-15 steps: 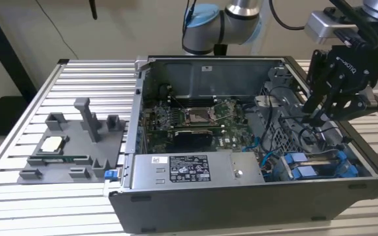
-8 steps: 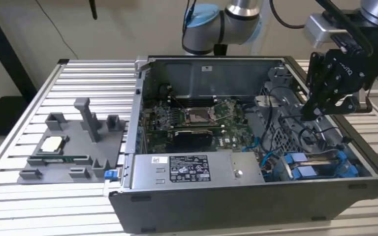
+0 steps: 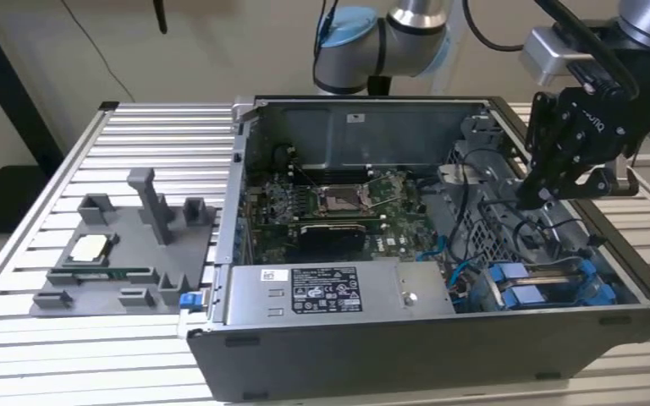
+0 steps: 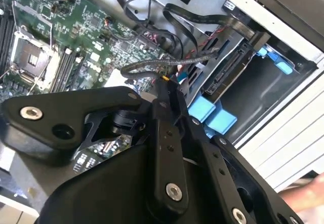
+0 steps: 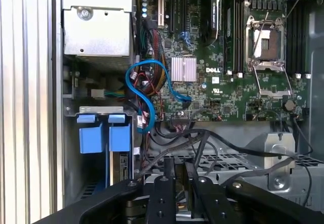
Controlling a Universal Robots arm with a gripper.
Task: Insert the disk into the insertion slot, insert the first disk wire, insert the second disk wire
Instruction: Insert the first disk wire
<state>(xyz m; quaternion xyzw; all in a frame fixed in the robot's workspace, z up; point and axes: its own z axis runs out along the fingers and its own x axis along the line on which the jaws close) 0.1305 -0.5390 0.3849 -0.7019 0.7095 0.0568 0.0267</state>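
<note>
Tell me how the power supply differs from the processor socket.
The power supply is a long grey labelled box; the socket is a small square silver frame. In the exterior view the power supply lies along the near wall of the case; the socket sits further back. Both are inside the open case.

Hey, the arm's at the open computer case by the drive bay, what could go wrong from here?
1. The gripper sits among loose black cables; it could snag or tug one.
2. The motherboard, with its exposed processor socket, lies close beside the gripper; a sideways drift might strike it.
</note>
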